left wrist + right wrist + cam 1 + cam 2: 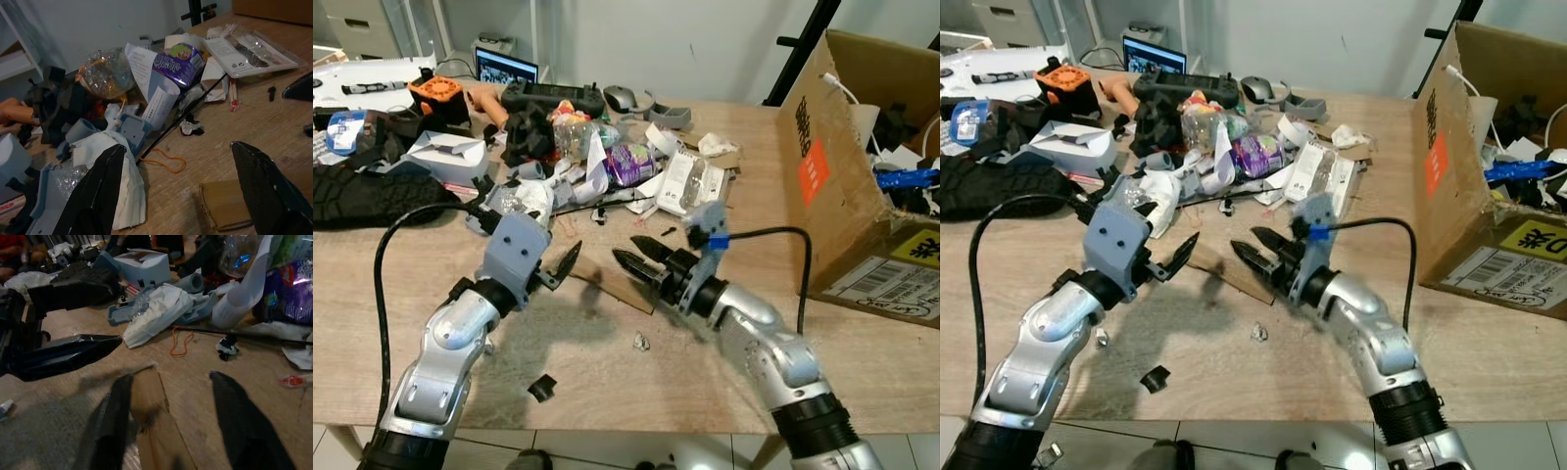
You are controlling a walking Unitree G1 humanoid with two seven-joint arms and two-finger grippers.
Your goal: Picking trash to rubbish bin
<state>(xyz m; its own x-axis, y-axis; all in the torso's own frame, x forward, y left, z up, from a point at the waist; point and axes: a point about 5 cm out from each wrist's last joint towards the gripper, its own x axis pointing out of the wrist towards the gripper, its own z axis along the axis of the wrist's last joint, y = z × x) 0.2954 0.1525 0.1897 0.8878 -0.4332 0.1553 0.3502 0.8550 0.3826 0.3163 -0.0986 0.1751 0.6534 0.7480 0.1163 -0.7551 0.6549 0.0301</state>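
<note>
Flat brown cardboard scrap (1219,264) lying flat on wooden table (1489,352), just in front of trash heap, well left of rubbish box. Trash heap: purple snack wrapper (628,163) crumpled at centre, clear crushed plastic bottle (570,132) just behind-left of wrapper, rolled white paper (151,93) leaning against wrapper, blister pack (683,179) flat just right of wrapper, white tissue wad (120,161) front-left. Orange rubber band (180,341) loose on table beside tissue. Cardboard rubbish box (862,166) open at table's right edge, upright, part-filled.
</note>
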